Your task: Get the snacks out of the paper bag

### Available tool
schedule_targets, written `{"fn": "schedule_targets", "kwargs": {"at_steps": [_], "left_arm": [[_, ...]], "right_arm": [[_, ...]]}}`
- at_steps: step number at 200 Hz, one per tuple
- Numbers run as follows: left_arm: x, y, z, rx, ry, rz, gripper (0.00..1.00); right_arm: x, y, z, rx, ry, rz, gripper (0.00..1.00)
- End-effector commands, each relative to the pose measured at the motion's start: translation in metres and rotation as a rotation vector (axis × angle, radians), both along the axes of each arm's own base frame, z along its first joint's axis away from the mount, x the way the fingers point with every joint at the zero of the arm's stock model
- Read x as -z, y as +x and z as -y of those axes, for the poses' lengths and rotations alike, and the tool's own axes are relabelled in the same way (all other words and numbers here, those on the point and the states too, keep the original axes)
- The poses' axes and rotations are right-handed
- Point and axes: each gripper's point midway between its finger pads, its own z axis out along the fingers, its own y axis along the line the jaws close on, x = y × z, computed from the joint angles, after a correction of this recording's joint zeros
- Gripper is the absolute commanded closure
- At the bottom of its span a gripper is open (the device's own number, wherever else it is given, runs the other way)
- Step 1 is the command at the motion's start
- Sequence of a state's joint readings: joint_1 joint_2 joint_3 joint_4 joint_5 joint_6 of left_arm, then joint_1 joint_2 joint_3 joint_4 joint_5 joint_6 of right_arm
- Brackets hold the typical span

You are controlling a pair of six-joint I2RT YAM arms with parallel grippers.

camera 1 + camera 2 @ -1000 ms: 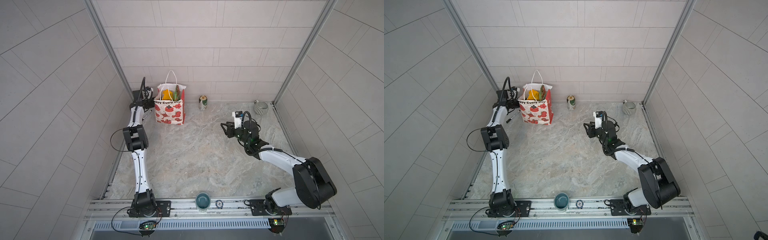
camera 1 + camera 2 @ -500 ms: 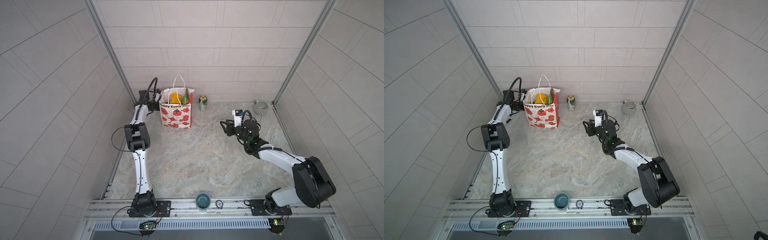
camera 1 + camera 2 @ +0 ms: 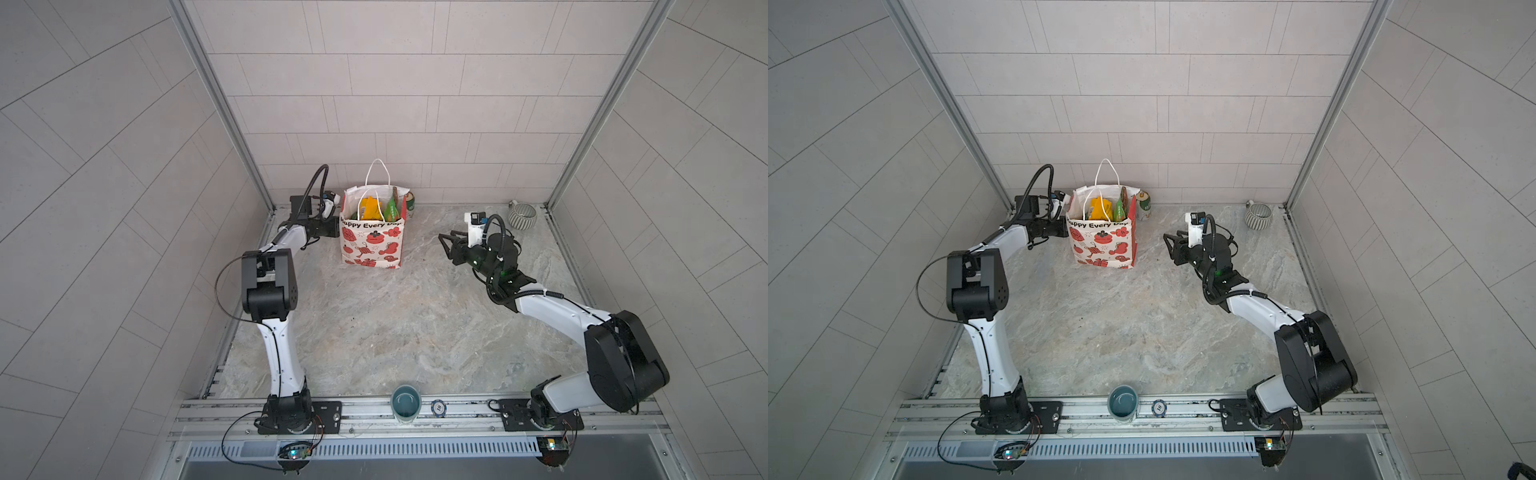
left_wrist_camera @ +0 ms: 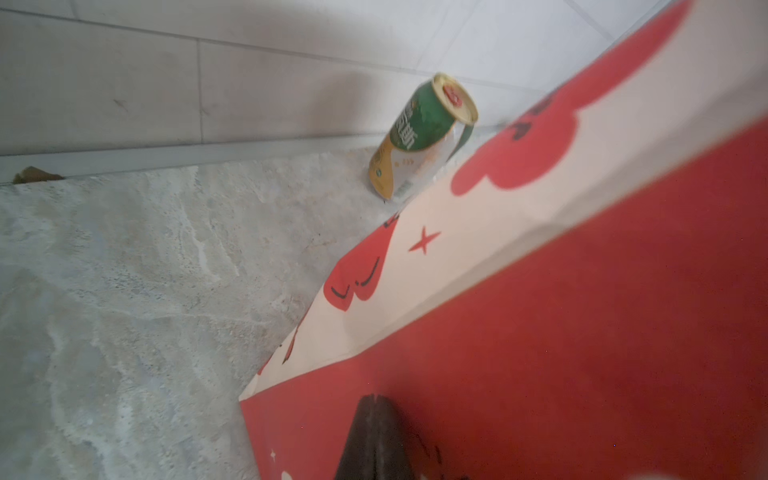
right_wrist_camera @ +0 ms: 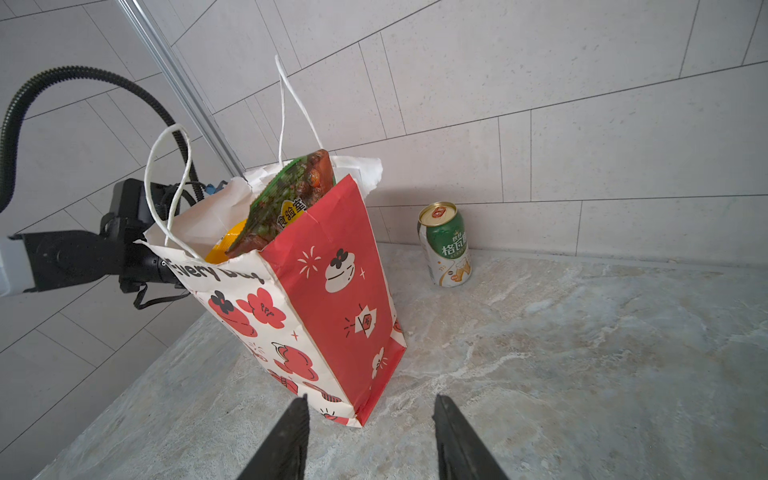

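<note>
The bag point(image 3: 372, 239) is now sitting nearer the middle of the table point(image 3: 395, 332) than a second ago, and upright rather than leaning. The left arm has been swinging it away from the left wall, so in a top view it is now covering part of the can point(image 3: 410, 204), which was showing clear of it before. The right wrist view is showing the two apart, the can behind. The left gripper point(image 3: 335, 227) is staying closed with its tip on the bag's red side well below the top. The left wrist view is giving only that dark tip against red paper, so I cannot tell whether it is pinching a fold or merely pressing. The right gripper point(image 5: 370, 401) is barely shifting: it is hanging half open and empty, low over the table, pointing at the bag from the right and not touching it. As I judge it, this is bringing the bag within the right arm's reach, and nothing is out yet. The snacks point(image 3: 376, 209) are all standing inside, with a yellow packet point(image 3: 368, 208) and a green packet point(image 3: 390, 210) poking past the rim. The bag's walls are hiding how many more are lying beneath. From the right wrist, the bag's front corner is screening the left gripper's tip. From the top, the packets' print is proving too small to read.
</note>
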State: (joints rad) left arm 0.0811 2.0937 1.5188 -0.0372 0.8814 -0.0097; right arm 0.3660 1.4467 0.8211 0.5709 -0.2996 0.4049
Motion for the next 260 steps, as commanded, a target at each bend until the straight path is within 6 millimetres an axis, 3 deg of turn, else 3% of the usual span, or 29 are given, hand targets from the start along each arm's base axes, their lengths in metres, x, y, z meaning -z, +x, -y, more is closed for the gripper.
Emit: {"fn": "schedule_targets", "kwargs": {"at_steps": [1,54,88,133,188,216,240,260], "left_arm": [[-0.037,0.003,0.006,-0.093,-0.119,0.135,1.0],[-0.005,-0.014,0.016,-0.203,-0.139,0.069,1.0],[0.004,-0.025,0.03,-0.198,-0.192,0.056,1.0],[0.001,-0.04,0.058,-0.159,-0.152,0.064,1.0],[-0.011,-0.045,0.117,-0.033,-0.175,0.082,1.0],[-0.018,-0.044,0.136,0.008,-0.159,0.091,1.0],[-0.025,-0.041,0.134,-0.01,-0.164,0.093,1.0],[-0.026,-0.039,0.117,-0.099,-0.139,0.098,1.0]], "right_arm": [[-0.012,0.001,0.001,0.02,0.026,0.009,0.51],[-0.015,-0.003,0.003,0.026,0.068,0.016,0.5],[-0.015,-0.003,0.004,0.029,0.073,0.025,0.49],[-0.02,-0.005,0.007,0.035,0.089,0.032,0.49],[-0.023,-0.007,0.038,0.125,0.11,0.051,0.48],[-0.024,-0.01,0.047,0.145,0.108,0.057,0.47],[-0.023,-0.004,0.067,0.197,0.126,0.035,0.46],[-0.021,0.009,0.092,0.237,0.206,-0.024,0.52]]}}
